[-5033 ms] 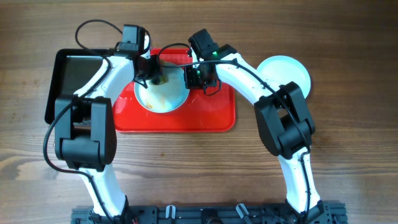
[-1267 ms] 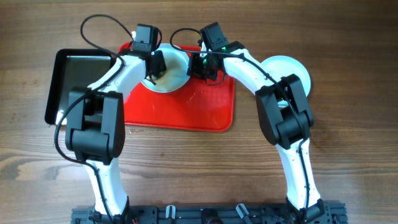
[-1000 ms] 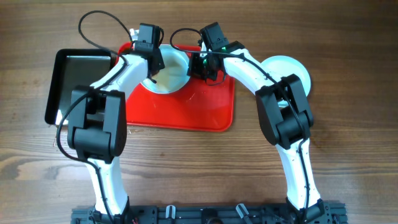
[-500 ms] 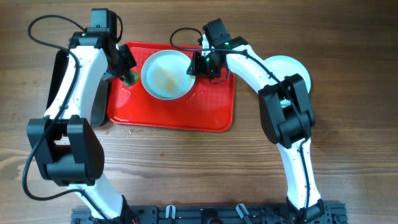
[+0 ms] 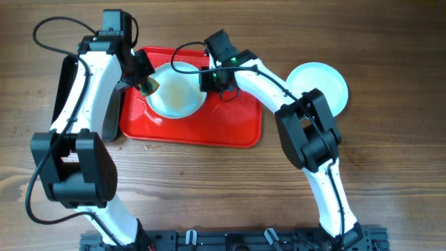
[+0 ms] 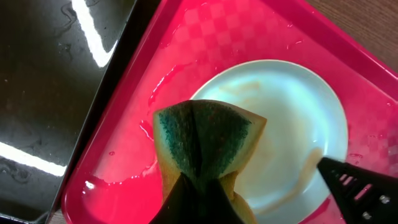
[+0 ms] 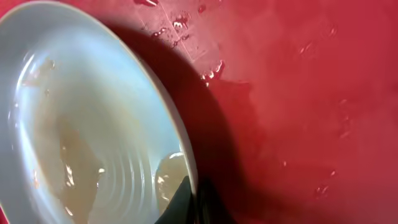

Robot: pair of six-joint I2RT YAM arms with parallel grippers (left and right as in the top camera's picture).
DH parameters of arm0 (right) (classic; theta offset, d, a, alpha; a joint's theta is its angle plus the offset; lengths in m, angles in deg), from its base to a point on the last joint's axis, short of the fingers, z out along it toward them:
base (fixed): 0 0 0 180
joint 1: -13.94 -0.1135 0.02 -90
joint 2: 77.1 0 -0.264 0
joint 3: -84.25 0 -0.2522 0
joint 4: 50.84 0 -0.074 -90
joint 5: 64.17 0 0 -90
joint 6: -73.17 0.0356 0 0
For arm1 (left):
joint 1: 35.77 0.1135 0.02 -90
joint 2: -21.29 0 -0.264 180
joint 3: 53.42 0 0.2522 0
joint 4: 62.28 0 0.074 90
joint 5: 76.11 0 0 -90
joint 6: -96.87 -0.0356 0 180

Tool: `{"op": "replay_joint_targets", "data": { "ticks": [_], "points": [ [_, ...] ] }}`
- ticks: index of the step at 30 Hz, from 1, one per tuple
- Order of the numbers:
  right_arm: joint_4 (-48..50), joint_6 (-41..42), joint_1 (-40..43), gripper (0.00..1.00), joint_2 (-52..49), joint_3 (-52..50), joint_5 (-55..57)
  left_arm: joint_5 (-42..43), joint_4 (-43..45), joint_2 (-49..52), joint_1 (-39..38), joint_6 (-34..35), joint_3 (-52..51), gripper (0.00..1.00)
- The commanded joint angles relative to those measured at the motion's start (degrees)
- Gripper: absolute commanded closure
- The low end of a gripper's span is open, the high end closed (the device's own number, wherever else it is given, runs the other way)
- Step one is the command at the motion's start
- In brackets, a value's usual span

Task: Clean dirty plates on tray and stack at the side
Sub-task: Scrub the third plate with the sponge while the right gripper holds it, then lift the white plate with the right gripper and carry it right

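Two grippers, both clamped: left gripper [image 6: 198, 190] pinches the sponge [image 6: 208, 134] over the left edge of the dirty plate [image 5: 174, 96], right gripper [image 5: 211, 77] grips its right rim, plate's on the red tray [image 5: 230, 129].

White-shelled left arm [image 5: 93, 70] & right arm [image 5: 265, 80], w/ black joint housings. Thin black looped cables [image 5: 63, 21] at wrists. Matte-black left gripper [image 6: 196, 190]. Small green light [image 5: 223, 61] nr right wrist, prob. an LED.
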Motion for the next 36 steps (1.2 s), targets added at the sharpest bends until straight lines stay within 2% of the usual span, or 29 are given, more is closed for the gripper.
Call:
{"op": "replay_joint_targets", "data": {
  "ticks": [1,5,8,9,13,18,23,31,36],
  "points": [
    [-2.40,2.10,1.31,0.96,-3.50,-0.68,1.18,0.72,0.17,-0.39,-0.07,0.74,0.07,0.96],
    [-5.77,1.16,4.59,0.96,1.27,-0.52,1.49,0.70,0.15,-0.39,-0.04,0.74,0.07,0.96],
    [-8.76,-5.70,6.21,0.96,6.86,-0.52,6.19,0.70,0.15,-0.39,-0.07,0.74,0.07,0.96],
    [-10.67,-9.66,6.27,0.96,9.62,-0.52,10.97,0.70,0.15,-0.39,-0.07,0.74,0.07,0.96],
    [-12.83,-14.47,5.88,0.96,13.92,-0.52,22.73,0.70,0.22,-0.39,-0.07,0.76,0.07,0.96],
    [-13.22,-14.73,4.59,0.96,18.21,-0.52,32.41,0.70,0.20,-0.39,-0.04,0.76,0.07,0.96],
    [-14.56,-16.00,1.25,0.96,20.83,-0.55,44.02,0.70,0.35,-0.39,-0.04,0.76,0.07,0.96],
    [-14.73,-17.62,-9.16,0.96,21.24,-0.55,73.35,0.70,1.07,-0.39,-0.04,0.76,0.07,0.96],
    [-14.73,-17.62,-12.94,0.96,21.24,-0.55,85.70,0.70,1.07,-0.39,-0.04,0.74,0.07,0.96]
  ]
}}
